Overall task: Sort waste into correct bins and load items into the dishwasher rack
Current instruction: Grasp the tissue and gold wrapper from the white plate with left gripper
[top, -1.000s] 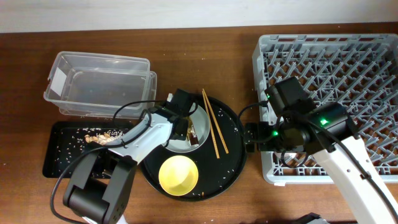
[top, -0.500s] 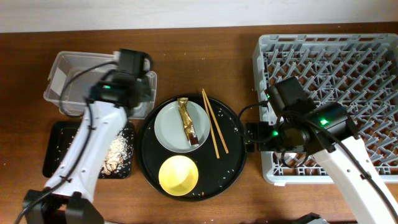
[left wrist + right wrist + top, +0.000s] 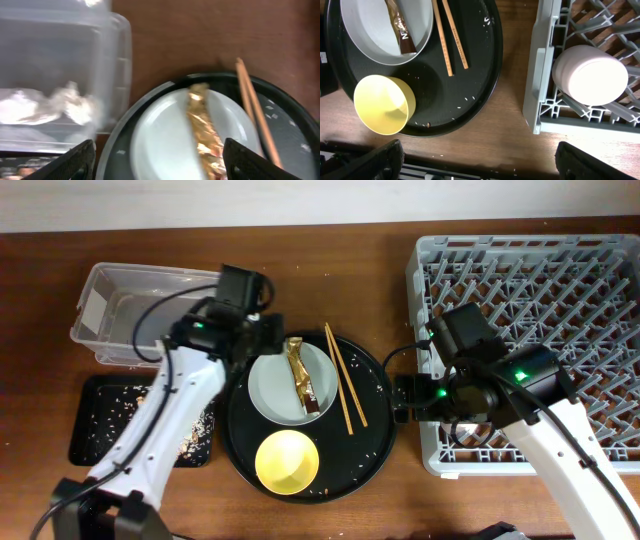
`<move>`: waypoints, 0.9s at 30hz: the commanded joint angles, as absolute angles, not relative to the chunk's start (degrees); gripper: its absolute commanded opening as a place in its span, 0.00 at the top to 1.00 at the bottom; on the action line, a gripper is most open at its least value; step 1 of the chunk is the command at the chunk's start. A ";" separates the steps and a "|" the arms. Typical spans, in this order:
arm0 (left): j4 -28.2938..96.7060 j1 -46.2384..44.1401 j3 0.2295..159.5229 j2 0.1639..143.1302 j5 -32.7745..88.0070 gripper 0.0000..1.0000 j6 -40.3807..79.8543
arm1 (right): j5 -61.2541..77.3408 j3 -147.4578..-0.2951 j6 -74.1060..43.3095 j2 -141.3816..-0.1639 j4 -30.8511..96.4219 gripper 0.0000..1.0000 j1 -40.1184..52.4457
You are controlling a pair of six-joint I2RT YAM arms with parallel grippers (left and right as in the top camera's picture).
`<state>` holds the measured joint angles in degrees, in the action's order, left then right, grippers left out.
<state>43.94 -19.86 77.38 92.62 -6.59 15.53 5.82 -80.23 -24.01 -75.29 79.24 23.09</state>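
**Overhead.** My left gripper (image 3: 262, 340) hangs at the upper-left rim of the round black tray (image 3: 370, 440), just beside the right edge of the clear tub (image 3: 120, 320). I cannot tell its opening from here. The shallow black tray (image 3: 100, 420) lies below the tub, with food scraps (image 3: 190, 425) at its right end. The grey plate (image 3: 270, 390) sits in the round tray's upper half, and the golden-brown wrapper (image 3: 300, 375) lies lengthwise on it. The chopsticks (image 3: 345, 380) lie just right of the plate, and the yellow bowl (image 3: 287, 461) is below it. My right gripper (image 3: 405, 400) occupies the narrow gap between the round tray's right rim and the left wall of the dishwasher rack (image 3: 540, 290). Bare table (image 3: 350, 250) shows above the round tray.

**Left wrist.** The fingers (image 3: 75, 160) stand wide apart with nothing between them, spanning the plate's near edge. The tub's corner is at left and white tissue (image 3: 65, 100) lies inside it.

**Right wrist.** The fingers (image 3: 370, 160) sit at the frame's lower corners, wide apart and empty. The pink cup (image 3: 590, 75) stands inverted in the rack's corner compartment. A strip of table separates the rack wall from the tray rim.
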 commanded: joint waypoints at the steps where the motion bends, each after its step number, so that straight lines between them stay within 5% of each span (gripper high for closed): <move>1: 42.33 -24.91 74.15 98.13 -4.64 0.20 21.93 | 5.54 -80.03 -24.32 -75.37 79.11 0.02 23.62; 8: 39.44 -31.14 74.13 107.77 -2.61 0.30 33.93 | 5.56 -80.03 -24.32 -75.37 79.11 0.02 23.62; 13: 39.75 -31.07 74.13 114.21 -3.79 0.48 36.69 | 5.58 -80.03 -24.32 -75.37 79.13 0.02 23.62; 14: 39.79 -31.07 74.13 114.76 -3.11 0.60 36.67 | 5.58 -80.03 -24.32 -75.37 79.22 0.02 23.62; 15: 39.92 -30.89 74.26 114.65 -2.33 0.88 36.62 | 5.56 -80.03 -24.32 -75.37 79.48 0.02 23.62; 16: 40.36 -30.68 74.67 114.04 -1.93 0.99 36.62 | 5.56 -80.03 -24.32 -75.37 79.64 0.01 23.62; 27: 49.06 -14.15 84.18 95.31 -2.81 1.00 25.02 | 5.52 -80.03 -24.32 -75.37 80.14 0.02 23.62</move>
<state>49.82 -21.10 83.50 98.91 -1.45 30.98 5.82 -80.23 -24.01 -75.31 80.34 23.09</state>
